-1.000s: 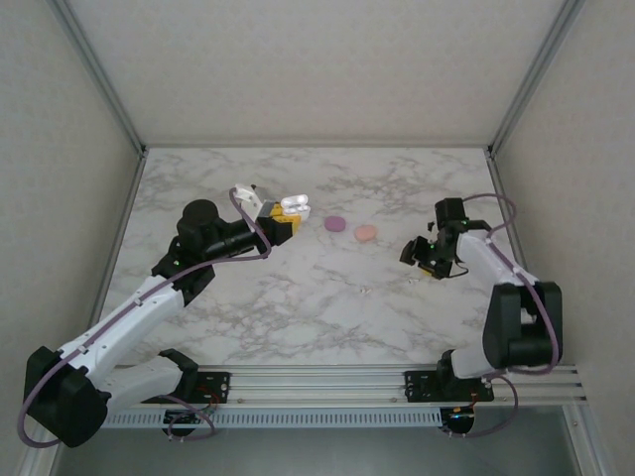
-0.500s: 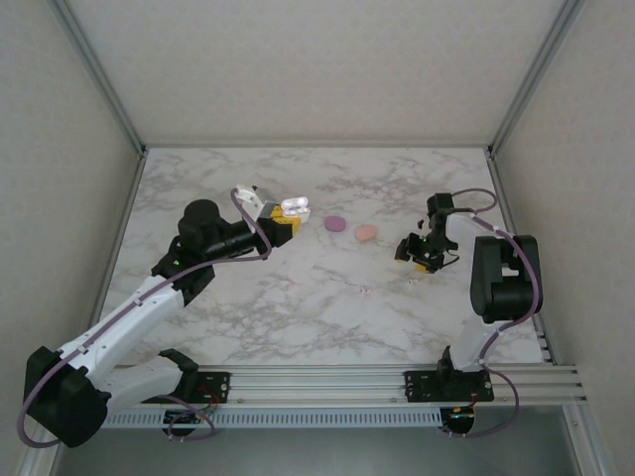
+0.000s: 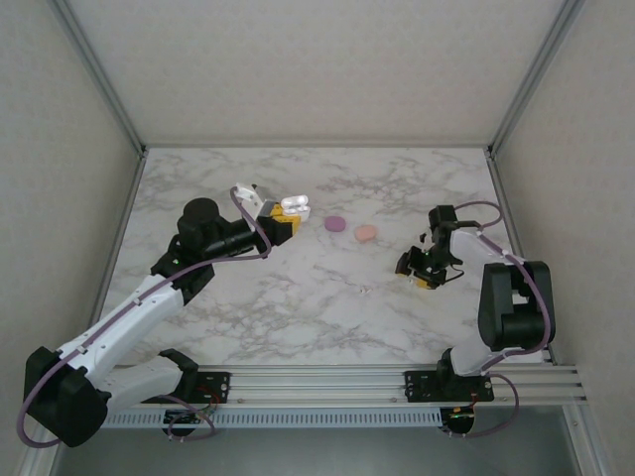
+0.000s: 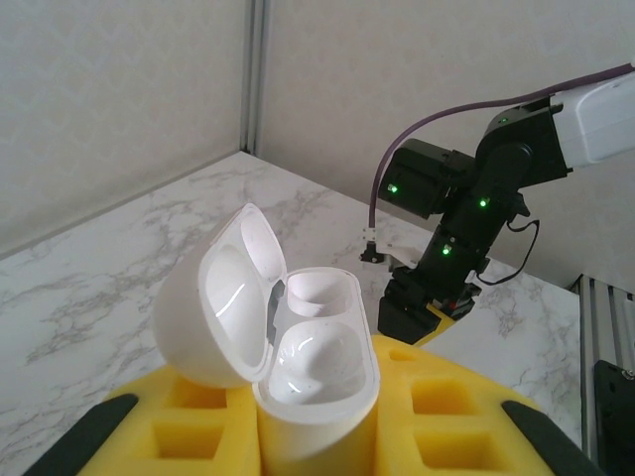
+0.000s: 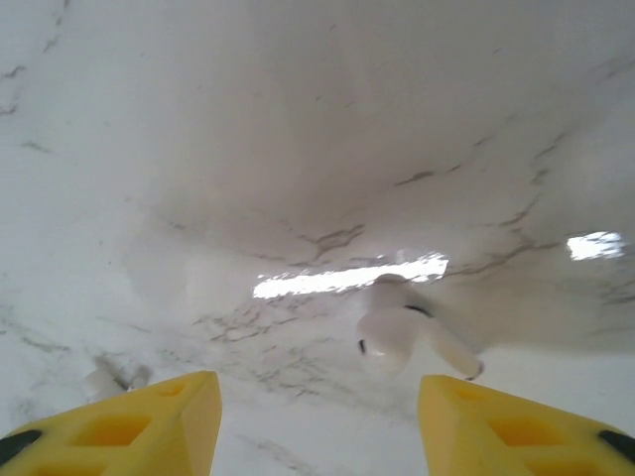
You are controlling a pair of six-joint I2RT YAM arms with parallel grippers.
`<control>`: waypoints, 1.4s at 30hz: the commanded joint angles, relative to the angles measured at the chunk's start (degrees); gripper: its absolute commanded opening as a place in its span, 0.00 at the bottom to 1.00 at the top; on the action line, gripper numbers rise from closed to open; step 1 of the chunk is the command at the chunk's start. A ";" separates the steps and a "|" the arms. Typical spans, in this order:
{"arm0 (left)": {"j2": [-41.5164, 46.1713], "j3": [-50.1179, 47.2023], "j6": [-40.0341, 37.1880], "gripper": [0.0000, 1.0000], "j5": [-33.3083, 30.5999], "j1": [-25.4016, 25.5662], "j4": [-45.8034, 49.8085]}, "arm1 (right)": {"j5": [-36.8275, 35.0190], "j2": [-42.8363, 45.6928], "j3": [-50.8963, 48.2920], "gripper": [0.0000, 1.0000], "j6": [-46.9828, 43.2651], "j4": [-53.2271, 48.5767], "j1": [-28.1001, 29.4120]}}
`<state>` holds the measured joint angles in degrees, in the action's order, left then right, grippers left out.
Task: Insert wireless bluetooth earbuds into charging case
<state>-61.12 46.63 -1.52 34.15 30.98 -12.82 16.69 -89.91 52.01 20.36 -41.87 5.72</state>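
The left arm (image 3: 129,317) reaches across the worktop (image 3: 298,297); the right arm (image 3: 506,307) is folded and points down. A small thing (image 5: 109,379) beside it is too blurred to name. The left jaws are closed on an open white case (image 4: 298,337). The right jaws stand half open and empty over a white earbud (image 5: 397,332) lying on the worktop.

White charging case (image 4: 298,347): lower body is hidden between the yellow fingers (image 4: 446,412) of the left gripper (image 3: 283,220), which are cut off by the bottom edge. Far right of the case: whitish earbud (image 5: 397,337) is rendered blurred; a second pale item (image 5: 111,380) is blurred and partly masked by a finger of the right gripper (image 3: 422,273). Speck (image 3: 364,290) right of the case is too small to be identified.
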 commanded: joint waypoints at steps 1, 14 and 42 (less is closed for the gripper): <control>-0.13 1.97 0.02 0.08 0.30 0.13 -0.36 | 0.32 0.33 0.24 0.55 0.94 -3.59 1.66; 0.07 2.22 -0.33 0.08 0.03 0.13 0.94 | -7.16 -2.32 4.85 0.59 -0.24 -0.43 0.02; -0.88 2.45 -0.34 0.08 -0.24 0.13 0.94 | -1.72 -0.53 -2.27 0.54 2.25 -1.51 4.21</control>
<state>-61.71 47.27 -1.54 33.93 30.98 -11.68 12.56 -91.55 50.33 21.45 -40.14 8.56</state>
